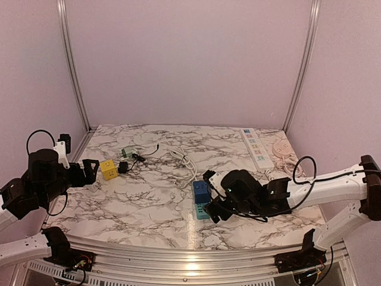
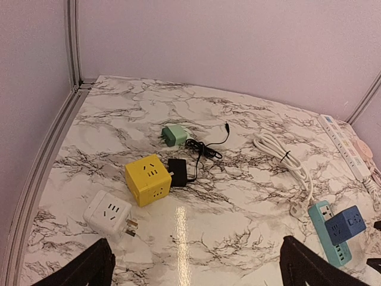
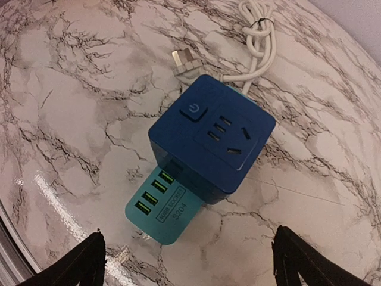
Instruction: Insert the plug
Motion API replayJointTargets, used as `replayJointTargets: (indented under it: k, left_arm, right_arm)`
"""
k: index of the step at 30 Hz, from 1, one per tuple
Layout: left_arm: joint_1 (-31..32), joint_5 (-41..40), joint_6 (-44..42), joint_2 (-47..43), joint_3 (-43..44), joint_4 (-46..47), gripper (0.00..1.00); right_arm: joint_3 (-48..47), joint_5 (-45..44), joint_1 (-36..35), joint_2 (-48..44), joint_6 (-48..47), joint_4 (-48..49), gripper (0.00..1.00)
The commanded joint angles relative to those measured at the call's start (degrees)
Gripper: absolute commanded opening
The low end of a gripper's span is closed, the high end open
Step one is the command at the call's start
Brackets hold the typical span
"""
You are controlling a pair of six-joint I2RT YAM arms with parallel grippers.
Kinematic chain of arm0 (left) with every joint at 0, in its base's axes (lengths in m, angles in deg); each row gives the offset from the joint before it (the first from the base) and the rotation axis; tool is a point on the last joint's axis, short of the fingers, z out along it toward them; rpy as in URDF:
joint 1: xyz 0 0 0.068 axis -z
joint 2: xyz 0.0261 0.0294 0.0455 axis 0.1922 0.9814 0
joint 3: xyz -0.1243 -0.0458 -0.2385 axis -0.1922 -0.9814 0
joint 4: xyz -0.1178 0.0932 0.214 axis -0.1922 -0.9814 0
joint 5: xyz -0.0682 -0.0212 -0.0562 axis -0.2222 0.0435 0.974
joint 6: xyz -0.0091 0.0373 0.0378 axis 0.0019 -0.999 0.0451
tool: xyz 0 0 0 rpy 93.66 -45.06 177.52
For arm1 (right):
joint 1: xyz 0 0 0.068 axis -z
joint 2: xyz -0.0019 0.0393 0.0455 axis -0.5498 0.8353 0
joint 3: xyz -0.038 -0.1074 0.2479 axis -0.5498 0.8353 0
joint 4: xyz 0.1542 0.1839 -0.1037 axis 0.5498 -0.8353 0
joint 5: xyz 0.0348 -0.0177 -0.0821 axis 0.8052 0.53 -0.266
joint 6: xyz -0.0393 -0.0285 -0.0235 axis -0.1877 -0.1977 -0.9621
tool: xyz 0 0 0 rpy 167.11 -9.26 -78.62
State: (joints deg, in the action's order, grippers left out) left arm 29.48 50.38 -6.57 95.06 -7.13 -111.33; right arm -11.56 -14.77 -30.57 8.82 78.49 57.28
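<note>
marble top [image 1: 149, 190]: blue cube [image 3: 211, 140] on teal strip [image 3: 158, 214], under r end effector [image 3: 189, 253]

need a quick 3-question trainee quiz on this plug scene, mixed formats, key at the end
1. True or false: the dark blue plastic cube socket sits on top of the teal plastic power strip.
2. Which thing sits against the side of the yellow plastic cube socket? A) black plastic adapter with a thin cable B) green charger C) white cube socket
3. Fill in: the left end effector and right end effector are both ____, holding nothing.
Key: 1 true; 2 A; 3 open.
</note>
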Motion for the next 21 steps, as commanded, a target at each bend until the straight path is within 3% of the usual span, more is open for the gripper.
replayJointTargets:
  k: [1,10,21]
  left_arm:
    - [-0.2,-0.5,0.2,-0.4,-0.9,-0.8,0.99]
    - [-0.2,-0.5,0.0,-0.2,-0.8,-0.8,0.99]
    - [-0.2,-0.7,0.1,-0.6,-0.9,-0.8,0.99]
  right_arm:
    - [-0.8,-3.6,-3.6,5.5,4.0,1.3,0.94]
    - [-1.9,-9.7,-5.6,11.6,8.0,-0.9,0.95]
    - [-2.2,-5.8,-5.8,13.2,9.5,3.3,0.94]
